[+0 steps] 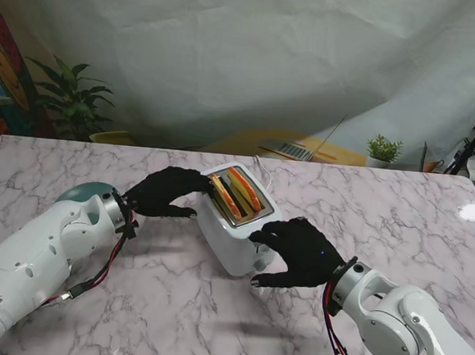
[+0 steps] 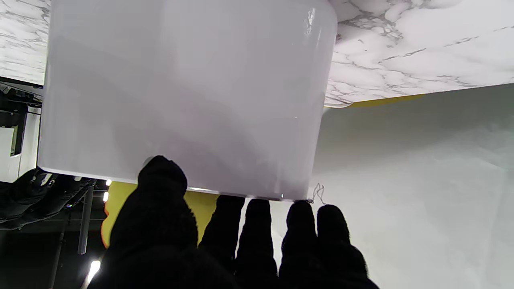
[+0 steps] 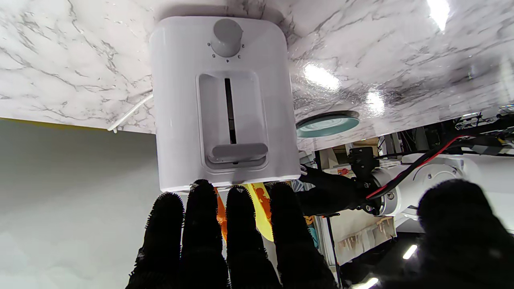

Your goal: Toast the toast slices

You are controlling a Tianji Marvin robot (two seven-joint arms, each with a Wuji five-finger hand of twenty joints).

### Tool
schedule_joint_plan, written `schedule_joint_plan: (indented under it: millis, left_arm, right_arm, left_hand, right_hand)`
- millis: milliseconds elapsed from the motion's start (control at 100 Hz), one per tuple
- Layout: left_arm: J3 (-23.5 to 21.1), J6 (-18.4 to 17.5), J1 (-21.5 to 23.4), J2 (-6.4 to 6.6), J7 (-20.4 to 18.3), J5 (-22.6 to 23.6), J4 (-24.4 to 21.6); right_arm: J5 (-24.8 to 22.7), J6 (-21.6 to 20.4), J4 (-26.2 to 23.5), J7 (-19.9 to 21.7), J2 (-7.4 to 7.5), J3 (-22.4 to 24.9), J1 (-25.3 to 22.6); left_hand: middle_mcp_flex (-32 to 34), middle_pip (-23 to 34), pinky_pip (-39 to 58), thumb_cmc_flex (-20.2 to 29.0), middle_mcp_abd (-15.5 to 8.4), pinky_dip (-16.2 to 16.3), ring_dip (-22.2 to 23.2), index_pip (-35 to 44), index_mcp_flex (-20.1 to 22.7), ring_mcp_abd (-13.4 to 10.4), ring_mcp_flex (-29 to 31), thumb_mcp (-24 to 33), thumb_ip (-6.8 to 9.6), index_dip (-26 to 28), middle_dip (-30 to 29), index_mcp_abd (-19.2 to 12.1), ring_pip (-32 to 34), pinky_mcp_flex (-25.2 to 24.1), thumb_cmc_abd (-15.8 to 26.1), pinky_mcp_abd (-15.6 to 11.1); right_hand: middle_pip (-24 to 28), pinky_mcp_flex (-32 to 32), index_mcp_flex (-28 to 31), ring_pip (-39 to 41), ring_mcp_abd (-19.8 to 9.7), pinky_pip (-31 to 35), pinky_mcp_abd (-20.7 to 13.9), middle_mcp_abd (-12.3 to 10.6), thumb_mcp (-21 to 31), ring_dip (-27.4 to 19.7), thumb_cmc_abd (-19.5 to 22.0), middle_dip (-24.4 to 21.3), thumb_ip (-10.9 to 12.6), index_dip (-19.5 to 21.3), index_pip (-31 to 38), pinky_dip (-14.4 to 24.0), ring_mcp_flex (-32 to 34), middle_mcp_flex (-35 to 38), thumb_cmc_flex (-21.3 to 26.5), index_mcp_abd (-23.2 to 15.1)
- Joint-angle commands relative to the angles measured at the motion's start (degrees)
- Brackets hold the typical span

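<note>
Both slices loaded, lever not yet pressed: the toaster could skid.

The left hand [image 1: 164,193] braces the white toaster [image 1: 231,236] mid-table, fingers spread, gripping nothing; toast slices [image 1: 234,194] stand in its slots. The right hand [image 1: 296,253], unclenched and empty, hovers by the lever [image 3: 237,151]. An off-centre push may tip it; bare marble table [image 1: 383,214] surrounds it.

Bare marble [image 1: 85,330] around toaster [image 1: 231,235]
</note>
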Motion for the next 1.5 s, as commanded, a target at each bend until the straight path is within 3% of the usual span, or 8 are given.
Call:
schedule_joint_plan:
  millis: [0, 500, 1490]
  left_arm:
    - [0.15, -0.24, 0.15, -0.05, -0.65, 0.08, -0.21]
    - [0.43, 0.21, 0.13, -0.11, -1.09, -0.38, -0.38]
    - [-0.12, 0.42, 1.03, -0.29, -0.96, -0.94, -0.87]
  right_arm:
    - [-0.20, 0.72, 3.14, 1.28, -0.27, -1.27, -0.11]
    - [-1.88, -1.16, 0.30, 1.18, -0.22, 0.84, -3.13]
    - [0.46, 3.20, 8.00, 0.07, -0.26, -3.65, -0.02]
  left_hand:
    - [1.51, 0.70, -0.34, 2.02, -0.80, -0.55, 0.22, 1.25, 0.86, -1.23, 0.81, -1.11, 1.69, 0.67, -0.26, -1.57, 0.87, -0.24, 1.60, -3.34]
    - [1.45, 0.73, -0.22, 2.19, -0.80, -0.50, 0.24, 1.49, 0.72, -1.30, 0.81, -1.08, 1.70, 0.52, -0.25, -1.54, 0.85, -0.33, 1.60, -3.38]
    - [1.38, 0.76, 0.18, 2.45, -0.33, -0.34, 0.36, 1.46, 0.73, -1.39, 1.10, -1.07, 1.71, 0.30, -0.26, -1.18, 1.06, 0.01, 1.45, -3.92]
  right_hand:
    - [-0.69, -1.05, -0.21, -9.49, -2.49, -1.03, -2.07, 0.49, -1.04, -4.13, 2.41, -0.10, 1.43, 1.09, -1.72, -1.01, -1.46, -1.19, 0.69, 2.05]
    - [-0.49, -1.26, -0.10, -9.37, -2.55, -1.10, -1.97, 0.41, -1.22, -4.11, 2.54, -0.09, 1.42, 1.25, -2.36, -1.12, -1.81, -1.49, 0.71, 2.21]
    - [-0.31, -1.53, -0.29, -9.28, -2.67, -1.01, -2.14, 0.54, -1.00, -4.08, 2.52, -0.11, 1.45, 1.90, -2.72, -1.18, -2.41, -2.23, 1.20, 2.20]
